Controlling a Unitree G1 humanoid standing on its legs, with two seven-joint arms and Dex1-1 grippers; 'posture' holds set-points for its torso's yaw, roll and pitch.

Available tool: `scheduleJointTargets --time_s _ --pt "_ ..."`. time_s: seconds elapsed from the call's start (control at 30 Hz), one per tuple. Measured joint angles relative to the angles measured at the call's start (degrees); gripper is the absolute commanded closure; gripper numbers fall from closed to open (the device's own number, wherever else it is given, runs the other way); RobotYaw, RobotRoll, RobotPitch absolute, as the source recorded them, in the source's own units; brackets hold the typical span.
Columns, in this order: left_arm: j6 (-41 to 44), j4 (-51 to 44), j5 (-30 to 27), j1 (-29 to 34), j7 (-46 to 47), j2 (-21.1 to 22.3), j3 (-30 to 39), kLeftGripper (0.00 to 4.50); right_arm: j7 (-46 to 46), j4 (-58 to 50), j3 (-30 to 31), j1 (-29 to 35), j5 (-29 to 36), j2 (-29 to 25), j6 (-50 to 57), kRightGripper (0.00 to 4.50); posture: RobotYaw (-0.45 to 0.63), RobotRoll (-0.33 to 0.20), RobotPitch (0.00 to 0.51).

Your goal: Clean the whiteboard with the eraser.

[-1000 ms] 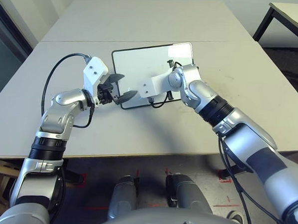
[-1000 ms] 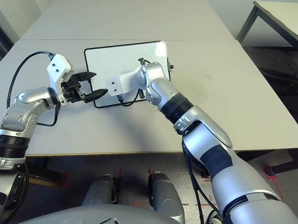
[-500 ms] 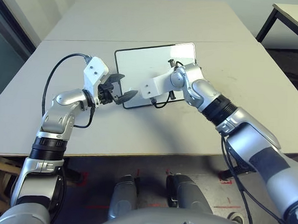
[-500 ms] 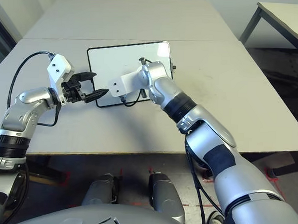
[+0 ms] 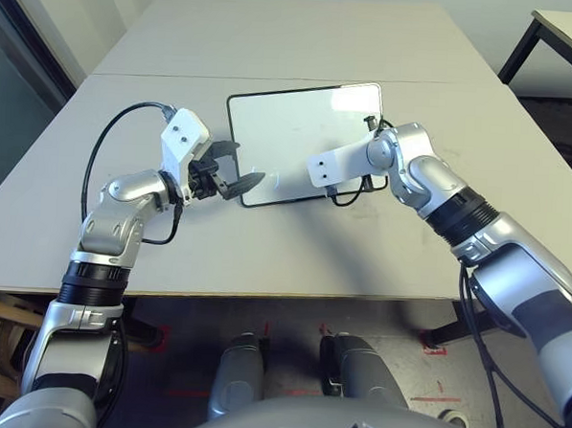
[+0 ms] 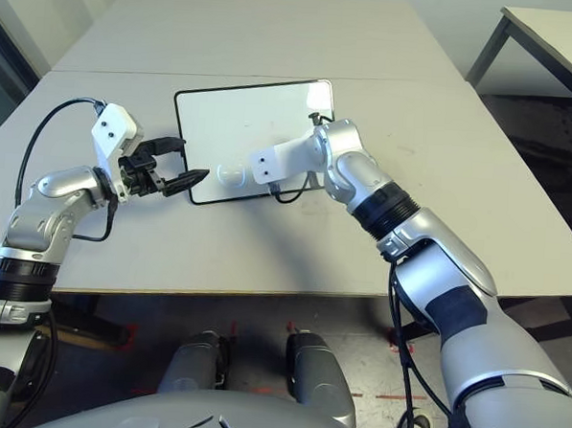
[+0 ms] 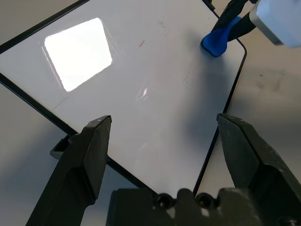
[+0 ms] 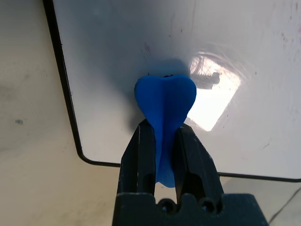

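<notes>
The whiteboard (image 5: 295, 138) lies flat in the middle of the table (image 5: 276, 41), with bare tabletop on all sides of it. The right gripper (image 8: 162, 122) is clamped on the blue eraser (image 8: 164, 101), whose end presses on the white surface close to the board's near edge, just inside a rounded corner of the black frame. The left gripper (image 5: 233, 169) hangs with its fingers (image 7: 87, 155) spread wide and holding nothing, at the board's near left corner.

Silver, rounded arm shells with black ribbed wrist collars — each ends in a white block behind the jaws, black cables looping out — and tapered black fingers (image 7: 84, 155).
</notes>
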Motion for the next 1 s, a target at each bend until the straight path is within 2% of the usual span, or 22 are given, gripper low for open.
scheduleJointTargets --time_s 0.23,0.43,0.67,1.0 --pt "0.0 0.0 0.0 0.0 0.0 -1.0 -0.1 0.0 11.4 -9.4 -7.1 -1.3 7.1 -8.5 5.4 4.17 -0.12 0.0 0.078" --pt "-0.1 0.3 0.0 -0.2 -0.4 -1.2 -0.2 0.0 14.3 -7.4 -12.8 -3.5 11.2 -14.1 15.4 4.17 -0.13 0.0 0.072" --pt "-0.9 2.6 0.3 -1.6 -0.7 -1.5 -0.6 0.0 4.4 11.4 -19.1 -5.0 17.0 -11.9 24.8 4.17 -0.14 0.0 0.066" --pt "-1.6 3.3 0.4 -2.3 -1.0 -1.7 -1.2 0.0 -12.5 39.0 -27.8 -12.1 26.7 -6.9 28.1 4.17 -0.12 0.0 0.062"
